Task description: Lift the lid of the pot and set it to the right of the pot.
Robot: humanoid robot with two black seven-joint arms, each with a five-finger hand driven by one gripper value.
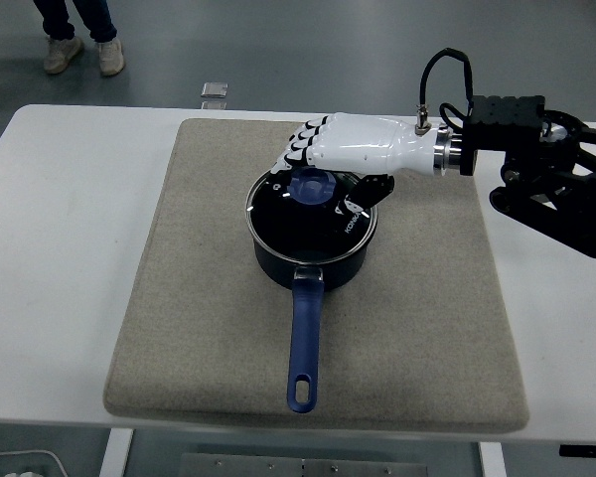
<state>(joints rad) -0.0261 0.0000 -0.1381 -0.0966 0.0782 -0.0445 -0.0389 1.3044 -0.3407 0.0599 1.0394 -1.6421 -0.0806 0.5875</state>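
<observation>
A dark pot (313, 260) sits mid-mat (179, 298) on the white worktop (60, 248), lid (298, 211) on. The right hand (343, 149) has its fingers (298, 149) curled around the blue knob (312, 186). The lid's white lettering is unreadable.

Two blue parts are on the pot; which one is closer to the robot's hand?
The lid's round blue knob, just under the right hand. The long blue handle points toward the table's near edge.

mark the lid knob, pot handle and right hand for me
lid knob (313, 185), head view, on the blue knob's top.
pot handle (305, 333), head view, mid-shaft of the blue handle.
right hand (363, 147), head view, on the white back of the hand.
</observation>
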